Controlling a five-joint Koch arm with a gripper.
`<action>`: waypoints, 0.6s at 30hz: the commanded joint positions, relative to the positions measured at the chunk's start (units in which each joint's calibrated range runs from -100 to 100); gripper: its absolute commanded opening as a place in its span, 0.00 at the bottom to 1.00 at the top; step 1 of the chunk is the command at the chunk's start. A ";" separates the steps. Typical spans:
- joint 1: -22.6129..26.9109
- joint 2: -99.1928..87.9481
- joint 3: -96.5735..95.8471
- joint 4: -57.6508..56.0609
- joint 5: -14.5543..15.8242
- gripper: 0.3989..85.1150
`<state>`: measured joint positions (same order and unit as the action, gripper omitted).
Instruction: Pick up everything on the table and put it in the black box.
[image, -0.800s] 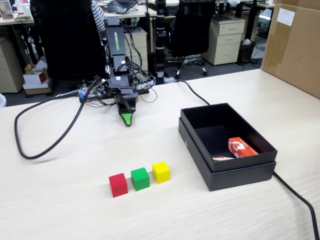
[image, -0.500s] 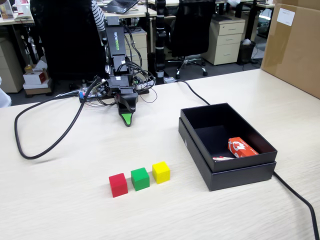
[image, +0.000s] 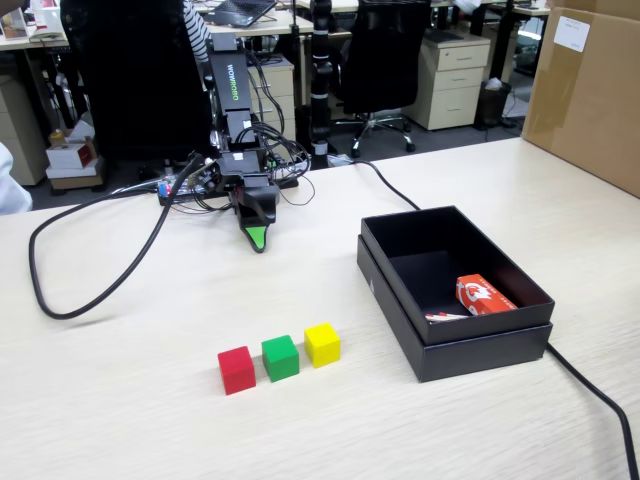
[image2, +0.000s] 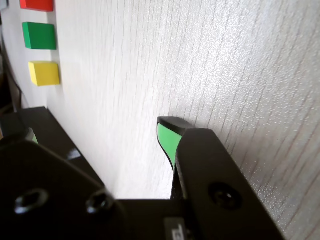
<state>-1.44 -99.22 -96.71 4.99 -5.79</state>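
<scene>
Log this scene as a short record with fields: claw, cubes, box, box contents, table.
claw: empty, near the table, well behind the cubes in the fixed view; open or shut cannot be told
red cube: on the table, left end of the row in the fixed view
green cube: middle of the row
yellow cube: right end, nearest the box
black box: open, right of the cubes, no cube inside
red-and-white packet: lying inside the box
table: pale wood grain, black cable looping across it
</scene>
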 joint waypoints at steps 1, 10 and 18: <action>0.15 0.60 -0.57 -1.58 -0.05 0.57; -0.24 0.71 -0.29 -1.58 0.24 0.57; -1.47 0.71 11.67 -20.07 0.59 0.57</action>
<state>-2.52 -99.09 -89.78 -4.68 -5.69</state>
